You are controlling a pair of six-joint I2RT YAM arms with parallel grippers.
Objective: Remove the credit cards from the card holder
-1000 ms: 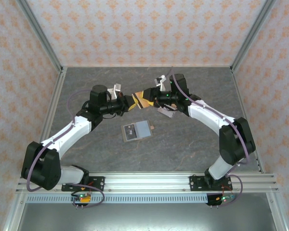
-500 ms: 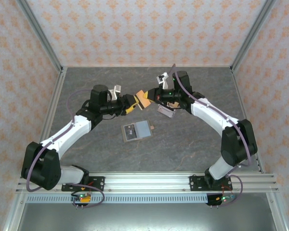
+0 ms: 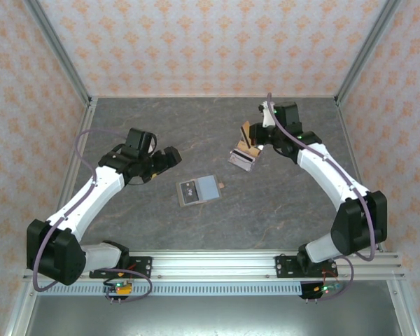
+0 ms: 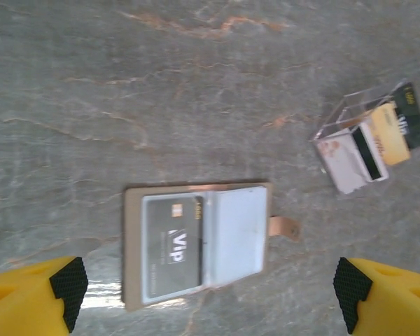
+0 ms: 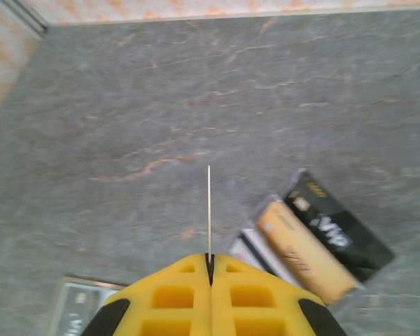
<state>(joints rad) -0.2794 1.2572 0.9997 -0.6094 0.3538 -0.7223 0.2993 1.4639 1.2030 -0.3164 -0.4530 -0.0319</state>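
The right gripper [image 5: 209, 264] pinches a card [image 5: 208, 210] by its thin edge and could drop it. The left gripper [image 3: 166, 161] is spread; the wallet [image 4: 196, 245] lies open mid-worktop.

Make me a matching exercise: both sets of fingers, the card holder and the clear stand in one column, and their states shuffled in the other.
Column one
1. left fingers
2. right fingers
3. card holder
4. clear stand

Column two
A. lying open and flat
B. shut on a thin card seen edge-on
C. spread apart, holding nothing
D. holding a tan card and a black card

Pairs: 1-C, 2-B, 3-A, 4-D
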